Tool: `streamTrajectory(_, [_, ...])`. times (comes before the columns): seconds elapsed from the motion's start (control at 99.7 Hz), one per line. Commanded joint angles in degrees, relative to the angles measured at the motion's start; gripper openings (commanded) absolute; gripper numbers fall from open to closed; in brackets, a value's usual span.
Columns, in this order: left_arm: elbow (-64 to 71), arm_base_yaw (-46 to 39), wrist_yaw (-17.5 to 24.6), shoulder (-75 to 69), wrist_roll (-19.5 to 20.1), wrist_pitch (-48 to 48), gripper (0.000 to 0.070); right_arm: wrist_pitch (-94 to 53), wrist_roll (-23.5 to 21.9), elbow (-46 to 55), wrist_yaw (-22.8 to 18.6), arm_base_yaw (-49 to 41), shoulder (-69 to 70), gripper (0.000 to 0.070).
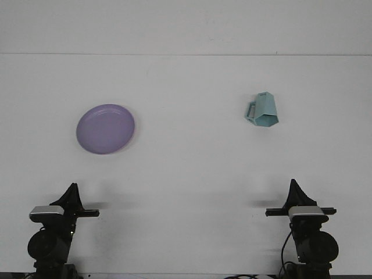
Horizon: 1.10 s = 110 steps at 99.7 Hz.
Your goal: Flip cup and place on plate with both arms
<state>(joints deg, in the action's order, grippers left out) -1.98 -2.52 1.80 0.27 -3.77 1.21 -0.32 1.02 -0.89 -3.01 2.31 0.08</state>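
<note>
- Cup (263, 110): a teal faceted cup with a handle lies tipped on the white table (192, 168), on the right side, far from both arms.
- Purple plate (105, 128) sits flat on the left side of the table, well apart from the cup, with nothing on it.
- Left gripper (71, 195) rests low at the near edge, below the plate; I cannot tell how far its jaws are open, and it holds nothing.
- Right gripper (294, 190) rests low at the near edge, below the cup; its jaws also cannot be judged, and it holds nothing.

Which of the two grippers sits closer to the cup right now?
The right gripper. The teal cup lies on the right half of the table, above it; the left gripper sits below the purple plate instead.
</note>
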Motion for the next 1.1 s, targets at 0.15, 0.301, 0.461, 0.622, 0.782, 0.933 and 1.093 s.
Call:
streamTrajectory(0.15, [1.18,-0.13,0.09,-0.04,0.7,0.61,0.0016,0.74,-0.81,0.17,0.0,0.02,-0.02,0.0003])
streamTrajectory(0.301, [1.18,-0.13,0.09,-0.04,0.68,0.61,0.0016,0.74,-0.81,0.17,0.0,0.02,-0.02,0.0003])
streamTrajectory(0.461, [1.18,-0.13,0.09,-0.04,0.63,0.63,0.0015,0.74,-0.81,0.17,0.0,0.02,-0.02,0.0004])
streamTrajectory(0.622, [1.18,-0.13,0.09,-0.04,-0.15,0.59,0.0016,0.74,-0.81,0.17,0.0,0.02,-0.02,0.0003])
streamTrajectory(0.782, [1.18,-0.13,0.09,-0.04,-0.15,0.61,0.0016,3.04,-0.92,0.17,0.0,0.02,-0.02,0.0003])
streamTrajectory(0.933, [1.18,-0.13,0.09,-0.04,-0.15,0.61,0.0015,6.4,-3.04,0.15,-0.09,-0.02,-0.02,0.0003])
streamTrajectory(1.093, [1.18,-0.13,0.09,-0.04,-0.15,0.61,0.0016,7.63,-6.8,0.15,-0.02,-0.04,-0.02,0.0003])
